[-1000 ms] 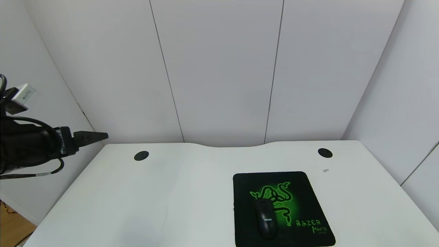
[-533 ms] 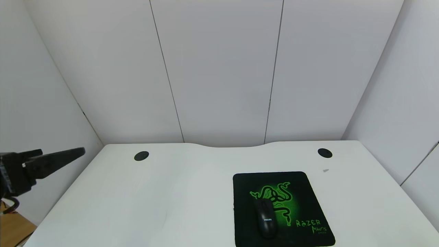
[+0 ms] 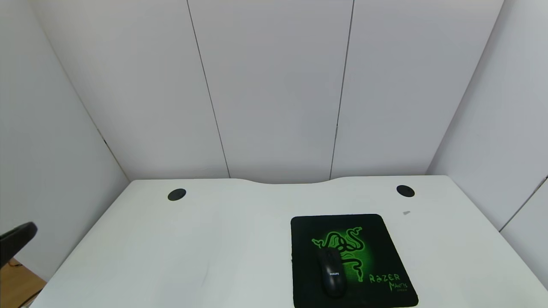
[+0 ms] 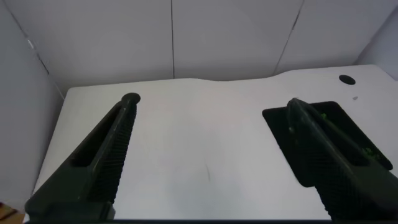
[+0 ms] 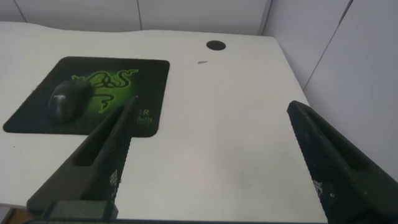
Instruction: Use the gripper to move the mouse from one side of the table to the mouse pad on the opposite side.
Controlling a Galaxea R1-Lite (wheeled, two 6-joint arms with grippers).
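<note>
The glossy black mouse (image 3: 331, 273) lies on the black mouse pad (image 3: 376, 239) with the green snake emblem, on the right half of the white table (image 3: 222, 248). It also shows in the right wrist view (image 5: 67, 101) on the pad (image 5: 149, 74). My left gripper (image 4: 208, 106) is open and empty, held off the table's left edge; only one fingertip (image 3: 17, 239) shows in the head view. My right gripper (image 5: 211, 112) is open and empty above the table's right front part, to the right of the pad.
Two round black grommet holes (image 3: 177, 194) (image 3: 405, 191) sit near the far edge, which has a curved notch. White wall panels close in the back and both sides. A small grey mark (image 3: 406, 212) lies near the right hole.
My left gripper has risen and pulled back to the left, from beside the table's far-left corner to the view's left edge. The mouse and pad have not moved.
</note>
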